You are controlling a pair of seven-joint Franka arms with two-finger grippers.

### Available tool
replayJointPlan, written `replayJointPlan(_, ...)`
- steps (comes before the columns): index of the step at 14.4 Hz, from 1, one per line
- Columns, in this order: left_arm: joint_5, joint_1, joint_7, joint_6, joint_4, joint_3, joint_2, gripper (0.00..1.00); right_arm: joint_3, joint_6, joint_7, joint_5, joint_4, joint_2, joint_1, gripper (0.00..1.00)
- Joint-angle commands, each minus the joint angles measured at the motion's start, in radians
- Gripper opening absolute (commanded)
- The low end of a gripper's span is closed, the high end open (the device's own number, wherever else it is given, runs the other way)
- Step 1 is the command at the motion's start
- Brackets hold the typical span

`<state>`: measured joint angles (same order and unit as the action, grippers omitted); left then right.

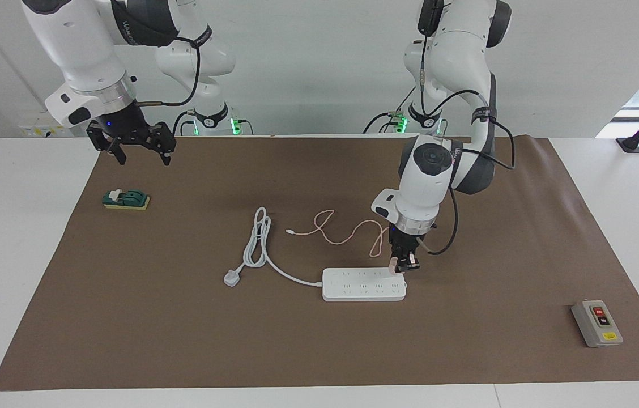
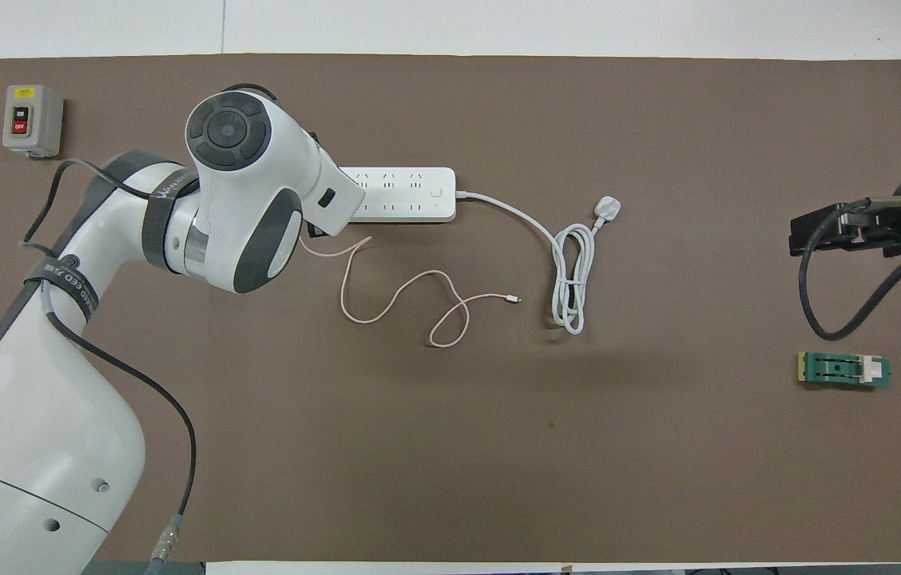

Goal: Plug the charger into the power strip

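I see the left end effector (image 1: 404,265) in the centre-right of the facing frame, pointing down, pinching the charger (image 1: 393,265) right at the top of the power strip (image 1: 363,284), at its end toward the left arm's side. Charger touches or sits just above the strip; can't tell if the pins are in. In the overhead frame the left arm's wrist hides the charger and that end of the power strip (image 2: 406,194). Pink cable (image 1: 342,228) runs from the charger in loose loops on the brown mat (image 1: 183,328), just above the strip in the facing frame. Strip's white cord (image 1: 257,243) coils toward centre-left, grey-white plug (image 1: 231,278) at its end. Right end effector (image 1: 138,148) waits in the air at upper left, fingers spread, above a green block (image 1: 126,199). Grey button box (image 1: 597,323) on the bench, lower right.
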<state>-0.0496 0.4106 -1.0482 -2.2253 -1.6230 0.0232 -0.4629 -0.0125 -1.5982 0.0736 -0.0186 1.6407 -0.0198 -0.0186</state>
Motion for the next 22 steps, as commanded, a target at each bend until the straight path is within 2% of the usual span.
replayJointPlan(1, -0.024, 0.004, 0.025, -0.033, -0.024, -0.002, 0.006, 0.00, -0.012, 0.029, 0.002, 0.020, 0.002, -0.012, 0.014, 1.00)
replayJointPlan(22, -0.027, 0.019, 0.079, -0.083, -0.054, 0.000, -0.013, 0.00, -0.012, 0.047, 0.037, 0.020, 0.011, -0.019, 0.009, 1.00)
